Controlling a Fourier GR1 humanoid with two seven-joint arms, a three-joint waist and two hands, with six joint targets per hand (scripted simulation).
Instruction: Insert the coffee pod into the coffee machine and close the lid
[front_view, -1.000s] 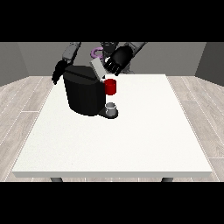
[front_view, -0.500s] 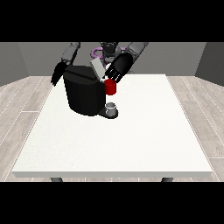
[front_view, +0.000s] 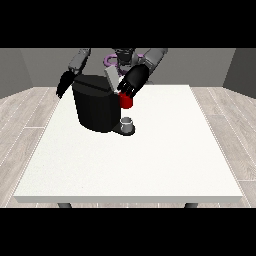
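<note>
Hand at view's right (front_view: 133, 83): we see it above the machine (front_view: 96, 104), by the raised lid (front_view: 111, 78); grip unclear.
Other hand (front_view: 63, 85): behind machine, fingers unclear.

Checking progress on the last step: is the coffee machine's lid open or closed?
Open. The grey lid stands tilted up above the black coffee machine, and the robot hand at the view's right is beside it.

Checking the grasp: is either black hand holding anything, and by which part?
Cannot be told: the hand at the view's right sits beside the grey lid of the black coffee machine.
</note>
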